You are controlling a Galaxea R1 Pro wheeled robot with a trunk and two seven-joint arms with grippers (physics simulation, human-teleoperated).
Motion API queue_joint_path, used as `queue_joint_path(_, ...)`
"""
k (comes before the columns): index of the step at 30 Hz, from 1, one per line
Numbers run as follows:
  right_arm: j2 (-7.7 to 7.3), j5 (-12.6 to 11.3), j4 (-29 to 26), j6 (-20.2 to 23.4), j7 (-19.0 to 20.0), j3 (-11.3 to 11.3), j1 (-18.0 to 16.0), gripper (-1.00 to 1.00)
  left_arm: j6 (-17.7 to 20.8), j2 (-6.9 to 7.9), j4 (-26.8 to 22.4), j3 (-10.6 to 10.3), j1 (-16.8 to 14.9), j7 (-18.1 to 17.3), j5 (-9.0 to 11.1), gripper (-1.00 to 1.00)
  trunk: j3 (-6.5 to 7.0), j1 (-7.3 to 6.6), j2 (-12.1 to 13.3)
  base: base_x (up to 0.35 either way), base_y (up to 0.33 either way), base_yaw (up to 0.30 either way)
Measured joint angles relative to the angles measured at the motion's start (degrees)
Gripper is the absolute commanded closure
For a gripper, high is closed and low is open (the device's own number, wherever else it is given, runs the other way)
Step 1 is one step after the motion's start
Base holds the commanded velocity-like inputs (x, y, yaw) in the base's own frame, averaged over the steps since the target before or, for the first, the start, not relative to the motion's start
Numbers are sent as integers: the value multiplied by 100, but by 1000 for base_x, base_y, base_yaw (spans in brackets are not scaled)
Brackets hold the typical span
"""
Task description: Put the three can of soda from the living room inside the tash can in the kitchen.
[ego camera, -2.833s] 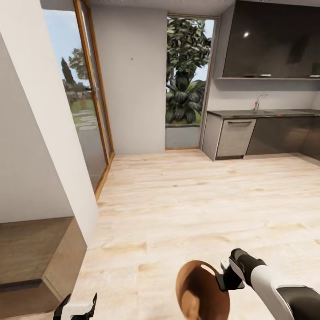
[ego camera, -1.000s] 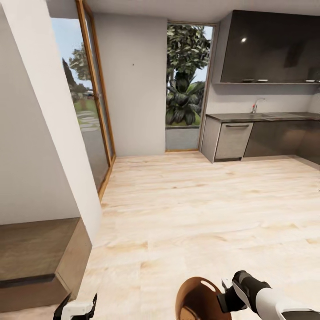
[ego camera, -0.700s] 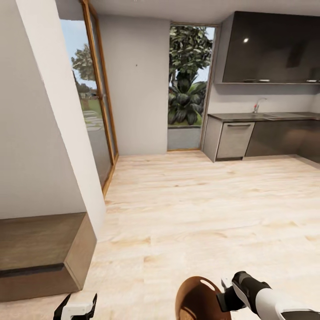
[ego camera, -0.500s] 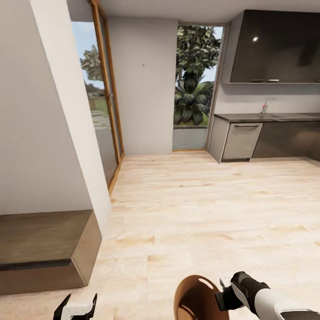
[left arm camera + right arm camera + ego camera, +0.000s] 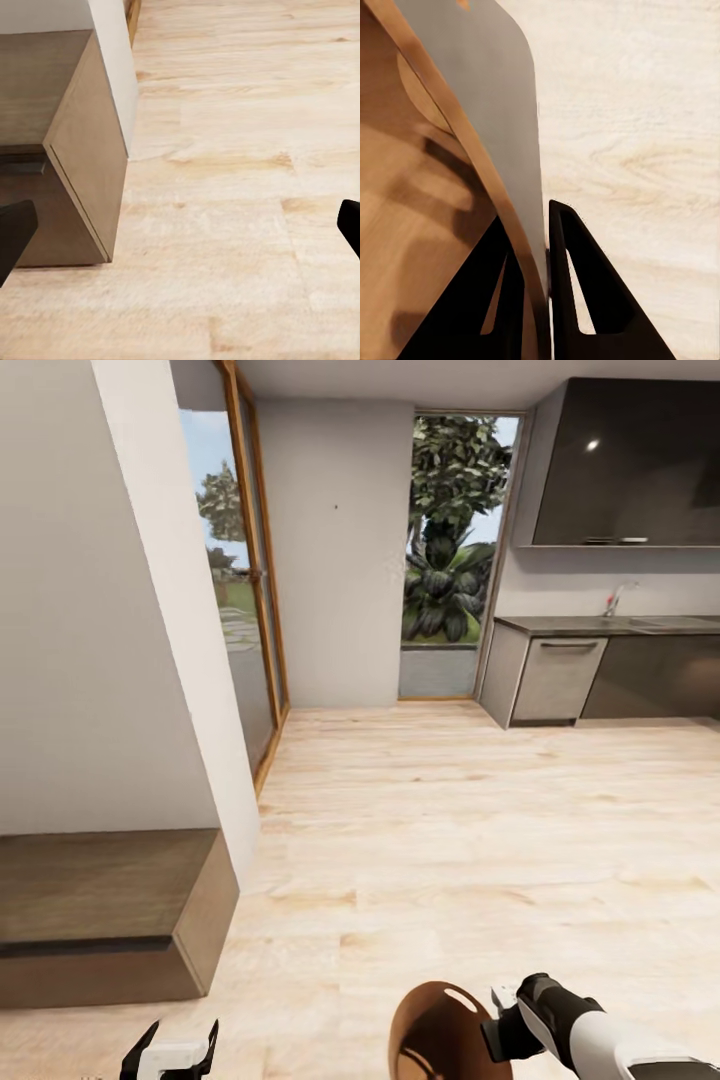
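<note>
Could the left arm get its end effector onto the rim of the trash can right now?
Probably yes. The left end effector hangs open and empty beside the trash can, bare wood floor between them. The right end effector already pinches the can's wall.

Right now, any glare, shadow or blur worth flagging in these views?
Head view: a small glare spot on the glossy upper cabinet, otherwise even, sharp light. Right wrist view: finger shadows fall inside the trash can. Left wrist view: floor grain slightly soft.

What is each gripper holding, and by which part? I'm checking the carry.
The right gripper pinches the trash can by its rim wall; the left gripper is open, holding nothing.
</note>
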Motion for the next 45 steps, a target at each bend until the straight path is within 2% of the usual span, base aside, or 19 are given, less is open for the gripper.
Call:
queue_joint_path(18, 70, 12, -11, -4, -38, -20, 56, 100, 0, 0, 9, 0, -3, 0, -3, -100, -5, 0, 0, 0, 0, 237)
queue_joint_path(45, 118, 15, -19, -5, -49, -35, 90, 100, 0, 0, 0, 0, -1, 0, 0, -100, -184, 0, 0, 0, 0, 156)
